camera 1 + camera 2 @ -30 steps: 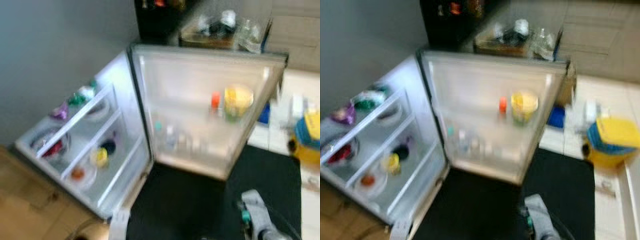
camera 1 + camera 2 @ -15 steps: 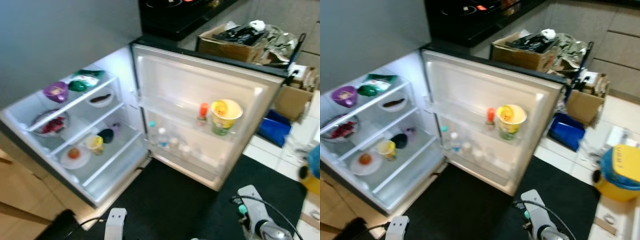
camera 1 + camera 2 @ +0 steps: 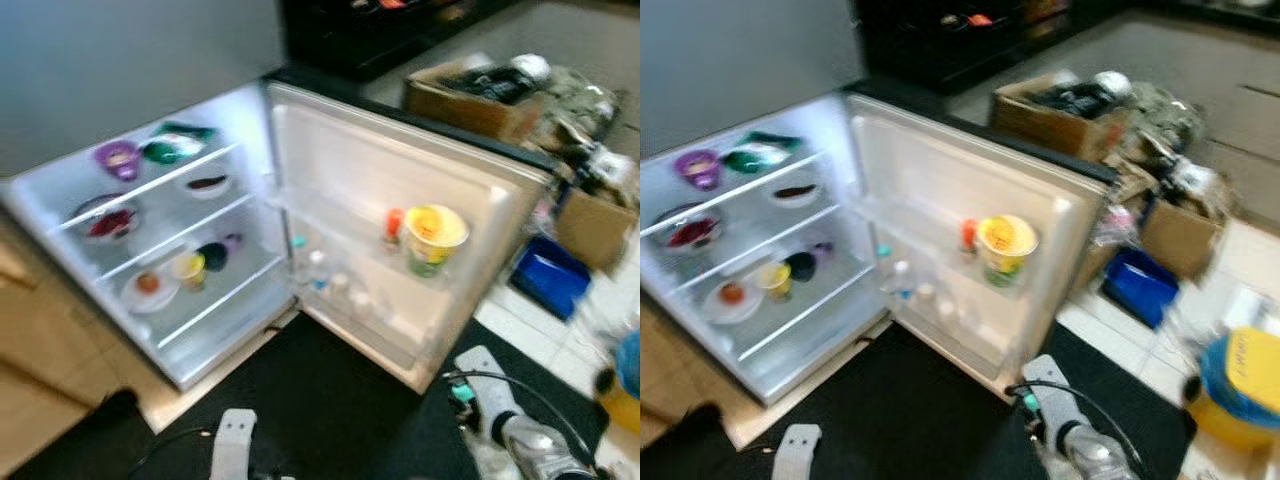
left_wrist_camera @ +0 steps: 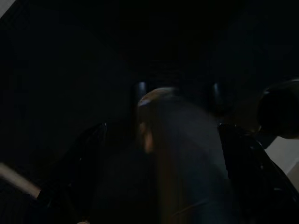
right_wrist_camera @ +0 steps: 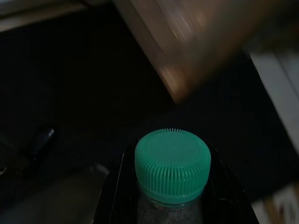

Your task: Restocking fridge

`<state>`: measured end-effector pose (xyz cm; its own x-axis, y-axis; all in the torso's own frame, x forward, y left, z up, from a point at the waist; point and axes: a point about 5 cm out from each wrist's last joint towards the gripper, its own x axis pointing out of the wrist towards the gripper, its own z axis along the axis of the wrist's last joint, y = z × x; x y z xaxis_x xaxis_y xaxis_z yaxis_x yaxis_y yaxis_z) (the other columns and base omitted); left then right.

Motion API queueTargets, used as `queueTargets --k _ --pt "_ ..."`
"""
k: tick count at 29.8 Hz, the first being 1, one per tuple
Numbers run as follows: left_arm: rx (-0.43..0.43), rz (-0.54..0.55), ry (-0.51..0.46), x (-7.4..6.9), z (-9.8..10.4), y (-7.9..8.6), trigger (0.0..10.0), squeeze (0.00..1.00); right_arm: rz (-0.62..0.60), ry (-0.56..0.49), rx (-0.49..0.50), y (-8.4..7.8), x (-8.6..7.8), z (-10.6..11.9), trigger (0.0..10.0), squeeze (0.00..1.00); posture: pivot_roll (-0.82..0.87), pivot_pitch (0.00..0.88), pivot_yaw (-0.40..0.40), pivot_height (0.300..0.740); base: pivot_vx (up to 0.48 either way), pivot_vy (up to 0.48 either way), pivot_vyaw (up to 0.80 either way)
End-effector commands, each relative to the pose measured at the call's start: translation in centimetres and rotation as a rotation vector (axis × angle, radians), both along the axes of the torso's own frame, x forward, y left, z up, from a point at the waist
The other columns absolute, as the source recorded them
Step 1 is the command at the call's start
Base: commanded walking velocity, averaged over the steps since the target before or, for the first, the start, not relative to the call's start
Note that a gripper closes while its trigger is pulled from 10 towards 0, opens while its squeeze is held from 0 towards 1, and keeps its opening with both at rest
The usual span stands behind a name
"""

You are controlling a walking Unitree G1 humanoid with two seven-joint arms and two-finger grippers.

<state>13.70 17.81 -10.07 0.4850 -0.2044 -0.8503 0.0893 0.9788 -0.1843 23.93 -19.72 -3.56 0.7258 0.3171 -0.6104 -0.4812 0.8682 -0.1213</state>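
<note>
Right pincer (image 5: pixel 170 205) pinching bottle (image 5: pixel 172 196) at the neck, black fingers (image 5: pixel 117 196) pressed on both sides just under ribbed green cap (image 5: pixel 172 163). Held low at lower right of head views, over black floor mat (image 3: pixel 340 400), below and in front of open fridge door (image 3: pixel 400 230). Left pincer (image 4: pixel 163 154) hanging low in shade; wrist view too dark, cannot tell whether spread or pressed together.

Left to right:

- Fridge compartment (image 3: pixel 60 210) standing open, lit inside. Top shelf: purple bowl (image 3: pixel 117 158), green packet (image 3: pixel 172 148) beside it.
- Middle shelf: dish with something red (image 3: pixel 105 222), small white plate with dark item (image 3: pixel 205 184) further right.
- Bottom shelf: plate with orange item (image 3: pixel 147 287), yellow cup (image 3: pixel 188 268) just beside it, dark round thing (image 3: pixel 212 254) behind.
- Door swung wide toward the right. Upper door rack: small orange-capped bottle (image 3: pixel 394 228) touching or just beside big yellow-lidded noodle cup (image 3: pixel 433 236). Lower door rack: row of small pale bottles (image 3: pixel 335 285), blurred.
- Behind door: open cardboard box (image 3: pixel 470 95) with dark contents, crumpled bags beside it, second carton (image 3: pixel 595 225) further right.
- Blue tray (image 3: pixel 548 288) on pale tiles near door's edge.
- Yellow and blue bin (image 3: pixel 1240 385) at far right.

Door's lower corner between held bottle and the shelves; door racks nearer the bottle than the compartment. Cable looping by right wrist.
</note>
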Motion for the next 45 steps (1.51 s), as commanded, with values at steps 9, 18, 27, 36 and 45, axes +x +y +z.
queueTargets --k 9,18,27,36,45 --pt "-0.001 -0.018 0.046 -1.1 -0.4 0.1 10.0 0.00 0.049 -0.015 0.004 0.1 0.3 0.4 10.0 0.00 -0.06 0.059 -0.024 0.740 0.000 0.000 0.80" --pt "-0.013 -0.028 0.038 -0.8 -0.3 0.0 10.0 0.00 -0.032 -0.101 -0.059 -0.3 2.0 1.5 10.0 0.00 -0.06 0.064 -0.024 0.740 0.000 -0.246 0.27" --pt "-0.027 -0.021 -0.027 0.6 0.3 -0.2 10.0 0.00 -0.076 -0.129 -0.031 -0.4 2.6 2.0 10.0 0.00 -0.06 0.069 -0.022 0.740 0.000 -0.295 0.00" --pt "-0.049 -0.117 -0.248 5.3 2.8 -0.2 10.0 0.00 -0.083 -0.117 0.067 0.8 2.7 2.0 10.0 0.00 -0.05 0.089 -0.020 0.740 0.000 0.000 0.00" --pt "-0.038 -0.286 -0.475 9.6 6.1 -0.3 10.0 0.00 -0.128 -0.138 0.304 2.7 3.7 2.9 10.0 0.00 -0.05 0.121 -0.006 0.740 0.000 0.000 0.00"
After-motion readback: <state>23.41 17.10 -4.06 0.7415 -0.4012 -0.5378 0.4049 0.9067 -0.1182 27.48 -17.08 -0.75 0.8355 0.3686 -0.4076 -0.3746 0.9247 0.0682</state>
